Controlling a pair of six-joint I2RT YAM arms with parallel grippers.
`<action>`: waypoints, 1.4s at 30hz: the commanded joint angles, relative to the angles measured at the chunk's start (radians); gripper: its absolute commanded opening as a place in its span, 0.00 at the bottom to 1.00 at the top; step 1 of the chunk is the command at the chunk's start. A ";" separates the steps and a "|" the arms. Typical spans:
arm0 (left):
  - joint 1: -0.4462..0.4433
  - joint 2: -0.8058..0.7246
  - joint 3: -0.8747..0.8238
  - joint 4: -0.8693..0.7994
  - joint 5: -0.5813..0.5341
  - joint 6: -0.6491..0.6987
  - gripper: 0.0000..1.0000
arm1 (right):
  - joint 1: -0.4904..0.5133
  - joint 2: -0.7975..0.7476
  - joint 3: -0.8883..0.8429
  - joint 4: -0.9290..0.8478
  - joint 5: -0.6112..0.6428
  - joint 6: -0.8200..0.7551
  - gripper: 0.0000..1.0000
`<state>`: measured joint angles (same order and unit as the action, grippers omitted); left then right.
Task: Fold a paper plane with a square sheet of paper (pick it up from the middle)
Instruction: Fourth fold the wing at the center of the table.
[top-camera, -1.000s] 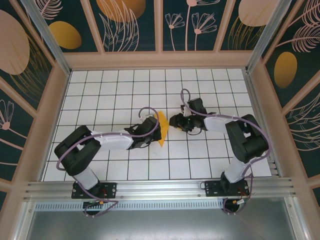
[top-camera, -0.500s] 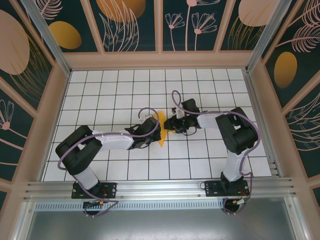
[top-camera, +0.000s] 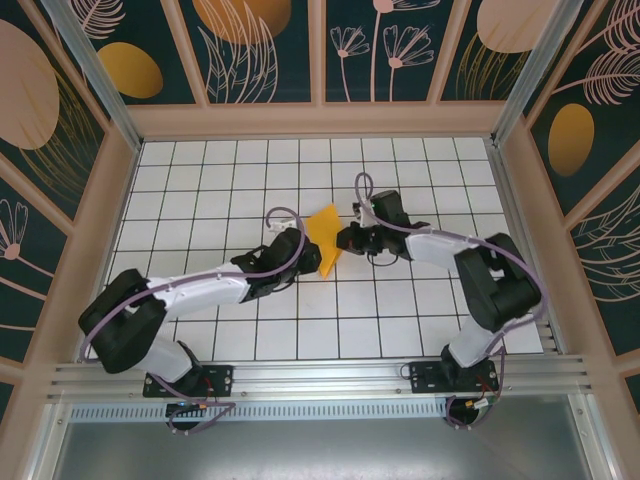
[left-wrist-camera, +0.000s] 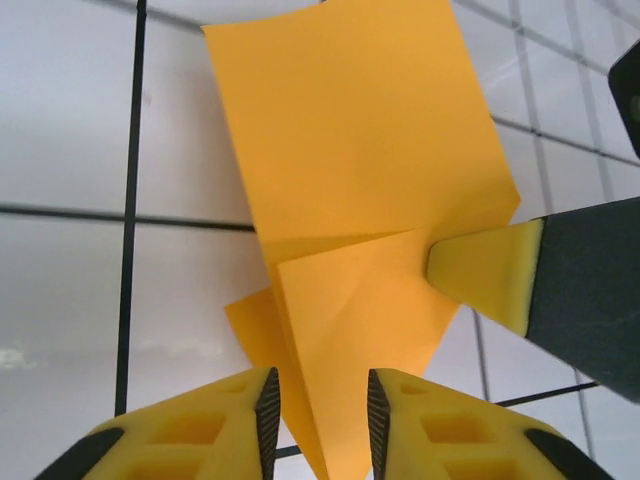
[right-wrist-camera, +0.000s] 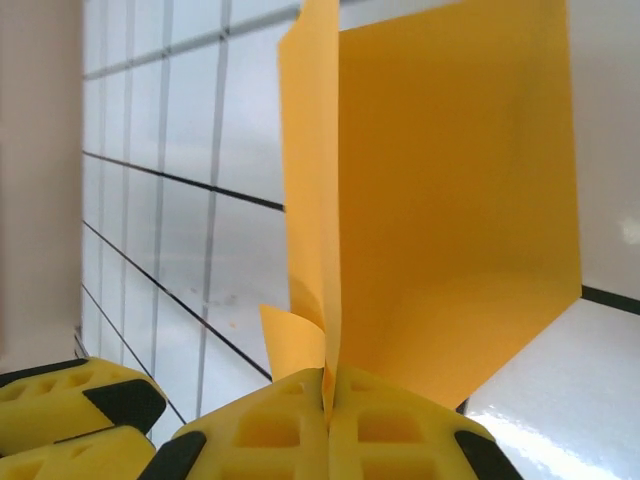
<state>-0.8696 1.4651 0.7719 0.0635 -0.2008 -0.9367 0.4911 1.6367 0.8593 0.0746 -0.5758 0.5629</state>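
The square sheet of paper (top-camera: 325, 230) is a creased, pointed orange-yellow shape held just above the white grid near the middle. My right gripper (top-camera: 344, 238) is shut on its right edge; in the right wrist view the folded layers (right-wrist-camera: 450, 200) rise upright out of the closed jaws (right-wrist-camera: 327, 388). My left gripper (top-camera: 311, 262) stands open at the lower tip. In the left wrist view that pointed tip (left-wrist-camera: 350, 330) reaches down between my two parted fingers (left-wrist-camera: 320, 420) without being pinched. One of the right gripper's fingers (left-wrist-camera: 480, 275) presses the paper's side there.
The white tiled table (top-camera: 220, 190) is boxed in by wooden-framed dark patterned walls (top-camera: 60, 150) on three sides. A metal rail (top-camera: 320, 375) with both arm bases runs along the near edge. The left gripper's fingers (right-wrist-camera: 60, 395) sit at the lower left of the right wrist view.
The left arm has risen higher and its gripper now stands open at the tip. The paper has shifted toward the far side and spread wider. The right gripper moved only slightly.
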 joint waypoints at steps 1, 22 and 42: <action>0.000 -0.067 -0.031 0.008 -0.052 0.048 0.41 | 0.010 -0.109 -0.023 -0.007 0.141 0.091 0.06; -0.002 -0.014 -0.161 0.420 0.091 0.590 0.63 | 0.128 -0.055 -0.025 -0.102 0.395 0.636 0.04; -0.002 0.215 -0.181 0.639 0.187 0.795 0.47 | 0.127 -0.022 -0.013 -0.167 0.292 0.766 0.05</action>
<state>-0.8696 1.6585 0.5716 0.6495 -0.0288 -0.1612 0.6151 1.6005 0.8345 -0.0544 -0.2592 1.3010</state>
